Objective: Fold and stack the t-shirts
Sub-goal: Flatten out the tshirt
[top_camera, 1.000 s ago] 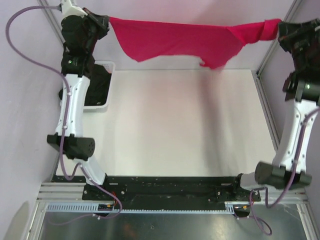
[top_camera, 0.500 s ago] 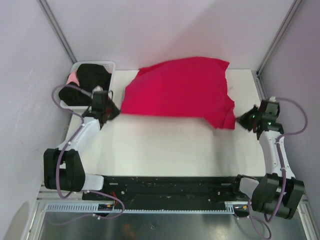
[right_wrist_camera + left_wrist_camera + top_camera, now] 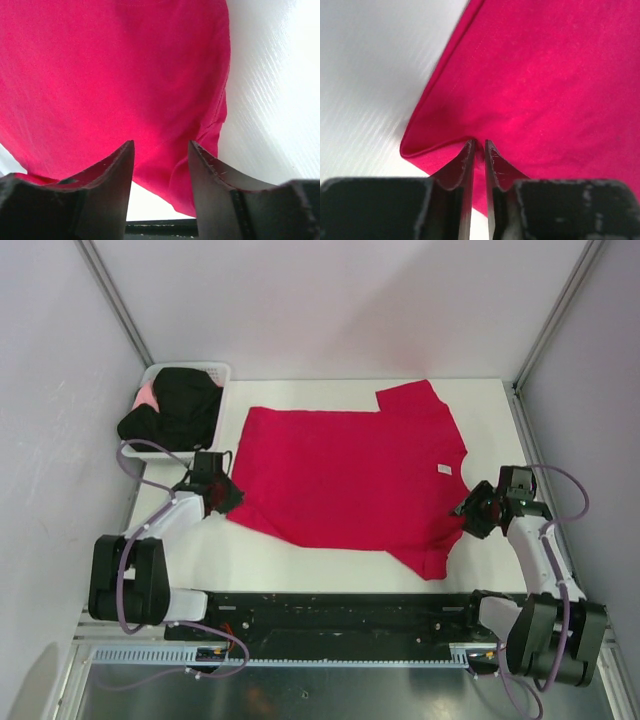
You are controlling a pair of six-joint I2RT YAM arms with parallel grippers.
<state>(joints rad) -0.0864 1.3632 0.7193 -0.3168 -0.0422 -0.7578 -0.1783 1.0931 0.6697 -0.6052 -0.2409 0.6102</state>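
The crimson red t-shirt (image 3: 345, 475) lies spread flat on the white table (image 3: 330, 570), its small white neck label (image 3: 444, 470) toward the right. My left gripper (image 3: 228, 496) sits low at the shirt's near left corner. In the left wrist view its fingers (image 3: 462, 165) stand a thin slit apart over a fold of the red cloth (image 3: 545, 75). My right gripper (image 3: 466, 512) rests at the shirt's right edge, and its wrist view shows the jaws wide open above the red cloth (image 3: 125, 75). Black t-shirts (image 3: 178, 405) are heaped in the basket.
A white plastic basket (image 3: 190, 367) stands at the back left corner, with something pink (image 3: 147, 395) at its left side. Metal frame posts rise at both back corners. The black mounting rail (image 3: 340, 605) runs along the near edge.
A second ago both arms held the red shirt stretched high at the back. They swept down and toward me, laying it flat, and both sets of jaws have parted.
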